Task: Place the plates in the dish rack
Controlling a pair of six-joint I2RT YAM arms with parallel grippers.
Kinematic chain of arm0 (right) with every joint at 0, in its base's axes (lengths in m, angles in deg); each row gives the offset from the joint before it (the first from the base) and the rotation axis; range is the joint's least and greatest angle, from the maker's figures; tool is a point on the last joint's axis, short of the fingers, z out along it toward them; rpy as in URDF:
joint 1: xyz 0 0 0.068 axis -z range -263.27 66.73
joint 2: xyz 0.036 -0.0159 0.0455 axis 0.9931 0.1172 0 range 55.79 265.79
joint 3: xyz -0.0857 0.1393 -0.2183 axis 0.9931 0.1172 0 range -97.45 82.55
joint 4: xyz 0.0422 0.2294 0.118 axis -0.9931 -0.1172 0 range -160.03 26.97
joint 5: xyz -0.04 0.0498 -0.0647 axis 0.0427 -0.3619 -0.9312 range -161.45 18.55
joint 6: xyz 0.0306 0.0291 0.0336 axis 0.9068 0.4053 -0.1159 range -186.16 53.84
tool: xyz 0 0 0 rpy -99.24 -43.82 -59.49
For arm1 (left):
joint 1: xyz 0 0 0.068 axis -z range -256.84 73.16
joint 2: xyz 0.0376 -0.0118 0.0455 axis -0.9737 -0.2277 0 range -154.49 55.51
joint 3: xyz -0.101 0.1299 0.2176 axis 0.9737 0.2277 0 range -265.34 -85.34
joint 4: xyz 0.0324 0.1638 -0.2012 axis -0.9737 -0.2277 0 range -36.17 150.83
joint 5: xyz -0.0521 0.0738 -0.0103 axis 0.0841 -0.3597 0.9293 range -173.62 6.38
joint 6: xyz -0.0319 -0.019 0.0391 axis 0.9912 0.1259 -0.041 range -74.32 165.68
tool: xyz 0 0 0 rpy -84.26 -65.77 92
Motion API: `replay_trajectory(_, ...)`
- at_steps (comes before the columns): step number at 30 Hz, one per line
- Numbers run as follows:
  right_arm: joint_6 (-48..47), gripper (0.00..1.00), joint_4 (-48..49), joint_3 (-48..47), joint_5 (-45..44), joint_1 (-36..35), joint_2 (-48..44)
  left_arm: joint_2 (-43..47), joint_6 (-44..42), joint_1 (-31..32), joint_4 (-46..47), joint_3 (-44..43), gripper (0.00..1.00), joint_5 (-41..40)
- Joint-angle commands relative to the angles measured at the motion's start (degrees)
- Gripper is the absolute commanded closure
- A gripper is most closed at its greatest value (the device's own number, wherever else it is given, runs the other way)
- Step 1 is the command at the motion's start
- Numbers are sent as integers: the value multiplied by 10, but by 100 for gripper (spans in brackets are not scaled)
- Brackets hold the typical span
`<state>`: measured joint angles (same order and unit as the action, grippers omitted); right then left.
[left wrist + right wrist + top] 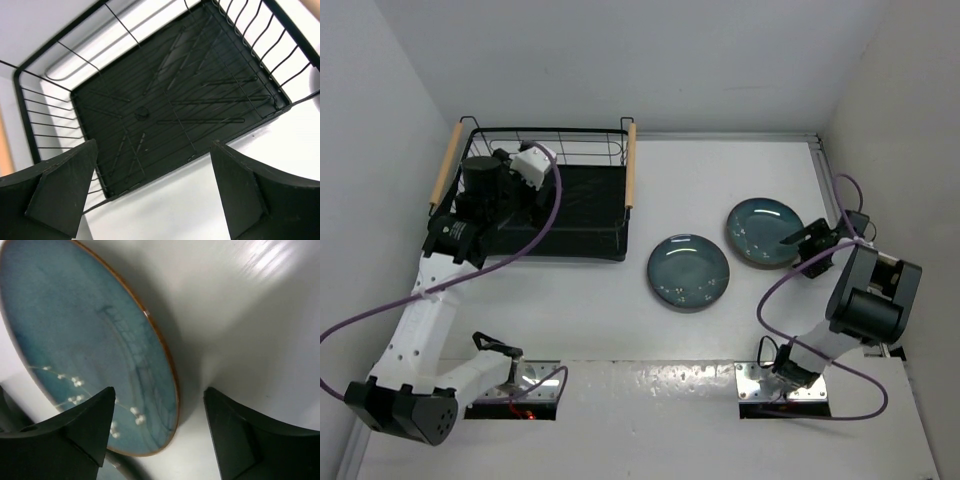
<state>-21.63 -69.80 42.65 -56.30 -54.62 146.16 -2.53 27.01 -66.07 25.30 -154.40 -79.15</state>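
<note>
Step in hand: picking up the first plate, as I judge it; neither plate is in the rack yet.
Right plate point(760, 228): it lies flat on the tabletop point(720, 335), on the right side, just beside the second plate point(689, 272).
Right gripper point(159, 400): spread, standing across the right rim of this plate. One finger is above the glazed face near the white speckles point(75, 399), the other is above the bare tabletop outside the rim. It pinches nothing.
Left gripper point(154, 165): spread wide and empty, hanging over the dish rack point(585, 215) and looking down on its wire floor.
Dish rack: at the far left of the tabletop, only a small gap from the left plate; I see nothing inside it.
How to do it well: the outer finger should go down until it touches the tabletop and slide under the rim before closing. The grip should take enough of the edge, because the glaze looks slippery.
What could go wrong: a shallow pinch may let the plate slip out, or push it against the second plate.
</note>
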Motion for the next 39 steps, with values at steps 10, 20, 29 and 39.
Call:
replay_trajectory(10, 72, 56, 96, -27, 80, -3, 127, -52, 19, -22, 20, -53, 0, -14)
replay_trajectory(20, 16, 100, 98, -58, 80, -31, 58, -23, 46, -33, 50, 23, 0, -32)
replay_trajectory(29, -52, 100, 113, -168, 53, -111, -47, 46, 58, -43, 108, 132, 0, -52)
replay_trajectory(39, -174, 100, 52, -312, 9, -187, -67, 88, 82, -3, 127, 212, 0, -64)
